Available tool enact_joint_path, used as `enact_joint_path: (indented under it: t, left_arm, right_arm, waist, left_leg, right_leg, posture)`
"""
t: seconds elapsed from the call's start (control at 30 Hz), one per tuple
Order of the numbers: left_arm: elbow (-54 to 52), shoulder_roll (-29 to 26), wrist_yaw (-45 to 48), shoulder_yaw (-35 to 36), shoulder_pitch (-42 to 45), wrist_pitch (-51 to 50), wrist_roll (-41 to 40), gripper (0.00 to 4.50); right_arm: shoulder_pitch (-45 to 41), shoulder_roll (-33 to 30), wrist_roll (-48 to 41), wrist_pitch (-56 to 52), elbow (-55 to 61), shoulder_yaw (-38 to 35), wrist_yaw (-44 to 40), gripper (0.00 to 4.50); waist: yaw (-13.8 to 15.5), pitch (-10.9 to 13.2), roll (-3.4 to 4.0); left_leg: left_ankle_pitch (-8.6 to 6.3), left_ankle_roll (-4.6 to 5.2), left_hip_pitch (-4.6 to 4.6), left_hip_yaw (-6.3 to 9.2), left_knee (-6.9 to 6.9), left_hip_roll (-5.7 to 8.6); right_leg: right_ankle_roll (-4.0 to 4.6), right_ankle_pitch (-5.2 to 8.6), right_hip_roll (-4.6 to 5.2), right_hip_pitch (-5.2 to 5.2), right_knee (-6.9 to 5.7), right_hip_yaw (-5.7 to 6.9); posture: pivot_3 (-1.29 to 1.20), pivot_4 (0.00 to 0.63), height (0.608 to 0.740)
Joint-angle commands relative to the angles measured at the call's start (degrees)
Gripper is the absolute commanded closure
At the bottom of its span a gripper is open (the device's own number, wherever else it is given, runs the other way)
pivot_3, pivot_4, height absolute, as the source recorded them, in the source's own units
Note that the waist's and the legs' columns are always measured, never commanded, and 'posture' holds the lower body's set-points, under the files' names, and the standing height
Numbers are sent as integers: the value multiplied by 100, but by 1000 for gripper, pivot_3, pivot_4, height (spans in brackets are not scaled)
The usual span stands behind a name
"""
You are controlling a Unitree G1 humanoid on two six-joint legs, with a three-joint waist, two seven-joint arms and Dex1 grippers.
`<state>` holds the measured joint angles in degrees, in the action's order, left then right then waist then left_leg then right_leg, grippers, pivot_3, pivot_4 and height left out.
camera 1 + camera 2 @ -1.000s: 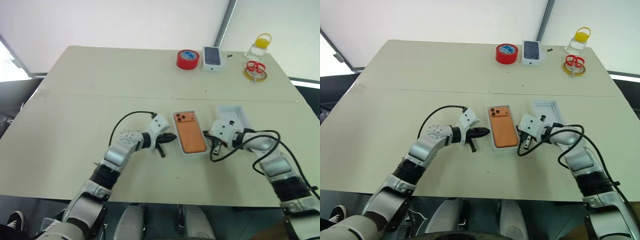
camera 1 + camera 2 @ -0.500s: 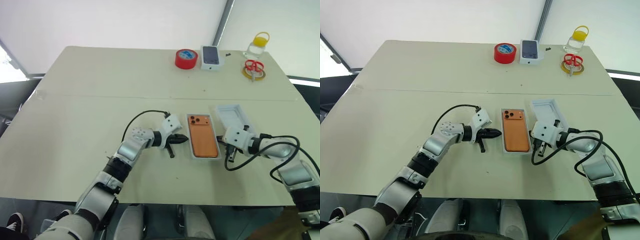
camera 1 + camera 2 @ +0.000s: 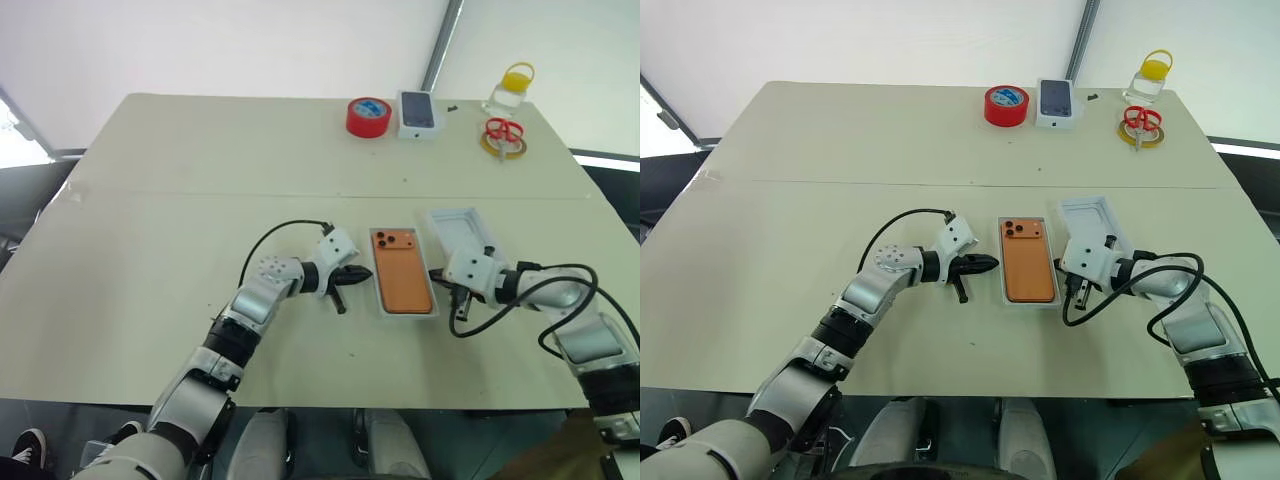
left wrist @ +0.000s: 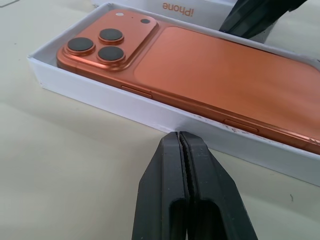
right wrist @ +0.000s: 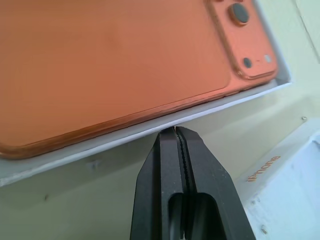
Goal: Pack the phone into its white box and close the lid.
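Note:
The orange phone (image 3: 402, 285) lies back up inside the white box (image 3: 377, 303), near the table's front middle. The lid (image 3: 458, 229) lies open side up just right of the box, with orange lettering on its wall (image 5: 262, 169). My left gripper (image 3: 362, 277) is shut and empty, and its tips meet the box's left long wall (image 4: 150, 112). My right gripper (image 3: 436, 274) is shut too and holds nothing. Its tips (image 5: 175, 130) are at the box's right long wall, between box and lid.
At the table's far edge stand a red tape roll (image 3: 369, 117), a small white box printed with a dark phone (image 3: 419, 113), red-handled scissors on a yellow ring (image 3: 503, 138) and a yellow-capped bottle (image 3: 508, 91). Cables loop off both wrists.
The box with the phone has slid a little to the right, closer to the lid. Both shut grippers went that way with it, one on each side.

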<state>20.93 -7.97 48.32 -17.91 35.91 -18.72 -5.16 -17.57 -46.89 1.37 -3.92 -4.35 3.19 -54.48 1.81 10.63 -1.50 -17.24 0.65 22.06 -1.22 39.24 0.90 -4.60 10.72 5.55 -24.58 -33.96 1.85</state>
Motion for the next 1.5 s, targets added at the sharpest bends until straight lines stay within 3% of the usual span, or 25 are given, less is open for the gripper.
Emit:
enact_joint_path:
  t: [0.03,0.07,0.17,0.37,0.4,0.6,1.03,1.27,1.5]
  left_arm:
    - [-362,-64,24,236,-63,-130,-202,4429]
    - [-345,-120,-15,269,-69,-127,-173,4193]
    - [-324,-299,-45,432,-36,-8,-175,3182]
    - [-817,-678,383,751,-225,605,-472,6]
    - [-947,-757,485,775,-314,672,-534,0]
    - [-1520,-1386,1223,963,-929,1336,-888,0]
    - [-1770,-1926,1602,1529,-1451,2330,-1319,0]
    - [-1748,-2146,1860,1704,-1652,2523,-1517,0]
    - [-1760,-2201,1897,1724,-1766,2649,-1518,0]
  right_arm:
    - [-129,-95,-249,-156,124,-273,-51,4500]
    - [-109,-123,-381,-359,167,-319,-149,4500]
    - [-82,-172,-526,-616,270,-452,-170,3669]
    - [-342,23,-475,-1247,366,-645,494,570]
    - [-366,18,-435,-1360,386,-621,578,36]
    - [-659,83,-705,-2987,556,-623,760,12]
    - [-1379,290,-1348,-7318,1771,-431,1549,12]
    - [-1875,824,-1308,-8754,1835,-419,2426,12]
    - [-1972,930,-1716,-8858,1758,-248,2788,12]
  waist:
    - [8,0,0]
    - [14,0,0]
    - [32,0,0]
    - [27,0,3]
    - [19,0,3]
    - [16,1,7]
    - [28,2,13]
    - [-32,1,15]
    - [-123,1,14]
  left_leg:
    - [0,0,0,0,-1,-2]
    - [0,0,1,1,-1,-2]
    - [0,0,1,1,0,-2]
    - [0,0,5,0,0,-3]
    - [0,-1,6,-1,-1,-3]
    - [0,-1,10,-2,-1,-6]
    - [0,-1,34,-5,0,-5]
    - [0,-1,32,-6,0,-12]
    - [0,-1,36,-8,-1,-10]
  right_leg:
    - [-4,-2,-1,0,0,0]
    - [-9,-5,-2,-1,0,1]
    - [-7,-5,-1,-1,0,1]
    - [-2,-2,0,-6,0,0]
    - [-1,-2,0,-7,0,-1]
    - [7,1,1,-12,-2,-2]
    - [10,-1,6,-36,-3,-2]
    - [10,-1,-1,-42,-10,-2]
    - [4,-5,0,-44,-10,-2]
  posture:
    - [0,150,739]
    - [0,150,739]
    - [0,150,739]
    - [0,150,739]
    - [0,150,739]
    - [0,150,739]
    - [0,150,739]
    - [0,150,739]
    - [0,150,739]
